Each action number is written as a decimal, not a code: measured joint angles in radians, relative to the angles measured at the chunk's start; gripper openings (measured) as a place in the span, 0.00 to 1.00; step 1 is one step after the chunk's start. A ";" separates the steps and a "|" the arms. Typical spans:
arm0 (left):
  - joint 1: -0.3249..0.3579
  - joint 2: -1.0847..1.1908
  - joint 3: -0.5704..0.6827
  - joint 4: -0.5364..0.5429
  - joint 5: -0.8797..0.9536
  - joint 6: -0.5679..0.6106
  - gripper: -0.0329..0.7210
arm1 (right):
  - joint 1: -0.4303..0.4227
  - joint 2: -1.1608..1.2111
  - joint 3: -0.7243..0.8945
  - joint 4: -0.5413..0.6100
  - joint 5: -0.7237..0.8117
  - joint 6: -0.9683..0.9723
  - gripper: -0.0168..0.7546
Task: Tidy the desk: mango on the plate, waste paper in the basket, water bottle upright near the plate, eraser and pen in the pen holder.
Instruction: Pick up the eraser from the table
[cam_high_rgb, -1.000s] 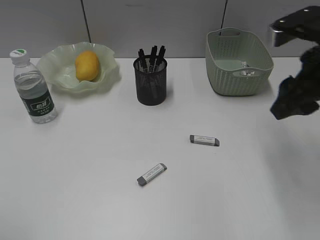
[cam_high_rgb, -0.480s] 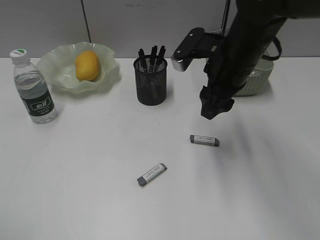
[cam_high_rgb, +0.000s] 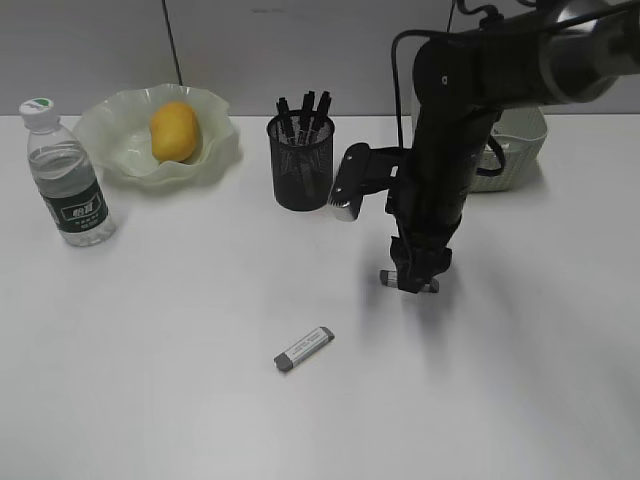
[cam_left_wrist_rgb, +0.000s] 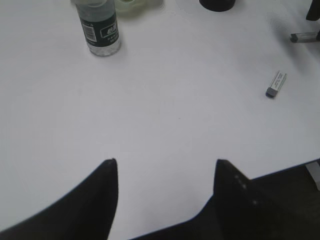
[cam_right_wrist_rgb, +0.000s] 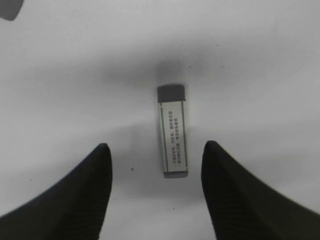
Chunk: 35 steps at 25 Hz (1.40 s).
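Right claw (cam_right_wrist_rgb: 155, 165) spread wide over a grey-tipped white rectangular eraser (cam_right_wrist_rgb: 173, 132).
The eraser lies flat on the plain white desk (cam_high_rgb: 150, 330), untouched; the black wire-mesh pen holder (cam_high_rgb: 300, 165) stands nearby. Left claw (cam_left_wrist_rgb: 165, 172) gapes empty.

Matt white desk (cam_high_rgb: 150, 400); black wire-mesh pen holder (cam_high_rgb: 301, 175); clear plastic bottle (cam_high_rgb: 66, 180).

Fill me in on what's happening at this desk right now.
The right gripper hangs open over one eraser lying flat on the desk, jaws either side, not gripping. A second eraser lies nearer the front. The mango sits in the plate, the water bottle upright beside it. The left gripper is open, idle.
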 joint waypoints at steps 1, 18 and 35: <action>0.000 0.000 0.000 0.000 0.000 0.000 0.66 | 0.000 0.014 -0.004 0.000 0.000 -0.006 0.62; 0.000 0.000 0.000 0.000 0.000 0.000 0.65 | 0.011 0.129 -0.076 0.001 -0.031 -0.025 0.50; 0.000 0.000 0.000 0.000 0.000 0.000 0.62 | 0.018 0.135 -0.170 -0.009 0.021 0.016 0.24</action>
